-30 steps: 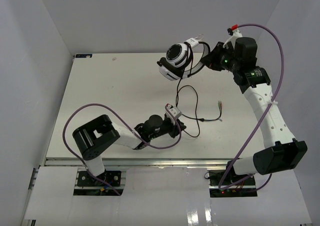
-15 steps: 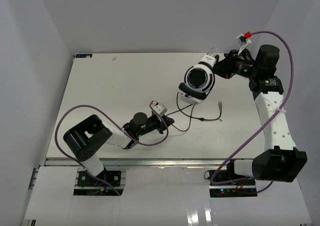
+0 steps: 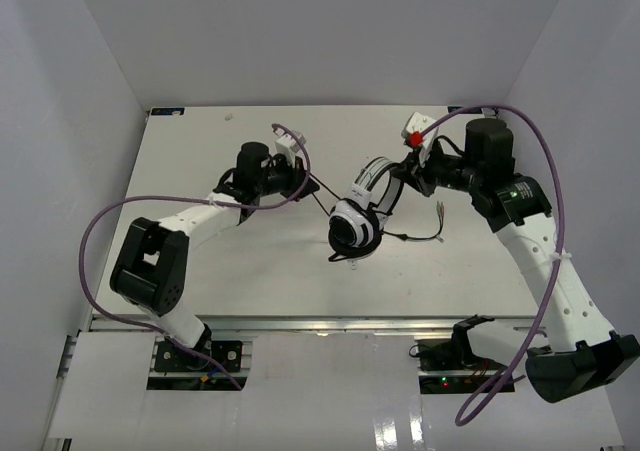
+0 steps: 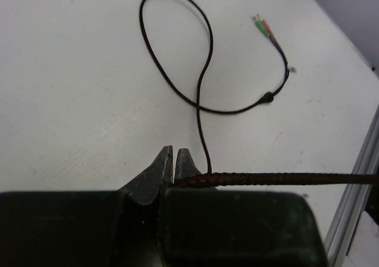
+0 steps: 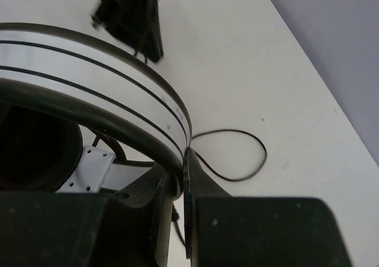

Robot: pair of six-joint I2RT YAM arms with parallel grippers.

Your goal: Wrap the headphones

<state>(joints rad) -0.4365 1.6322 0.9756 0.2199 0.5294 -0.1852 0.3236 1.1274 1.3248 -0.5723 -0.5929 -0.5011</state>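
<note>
The white-and-black headphones (image 3: 354,225) hang above the middle of the table. One round earcup points down and the striped headband (image 3: 374,176) arcs up to the right. My right gripper (image 3: 400,174) is shut on the headband (image 5: 89,71), with my fingers (image 5: 180,160) pinching its edge. My left gripper (image 3: 303,179) is left of the headphones, shut on the braided part of the black cable (image 4: 266,177) at my fingertips (image 4: 173,155). That cable runs taut to the earcup. The thin rest of the cable (image 4: 177,42) lies looped on the table and ends in small green and pink plugs (image 4: 262,25).
The loose cable loop (image 3: 410,236) and the plug end (image 3: 440,211) lie on the table right of the headphones, under my right arm. Purple arm cables (image 3: 100,231) arc beside both arms. A metal rail (image 3: 300,321) edges the front, and white walls close three sides.
My left gripper swung from the front middle of the table up to near its centre, after shutting on the cable. My right gripper carried the headphones down and left towards the table's middle and turned them.
</note>
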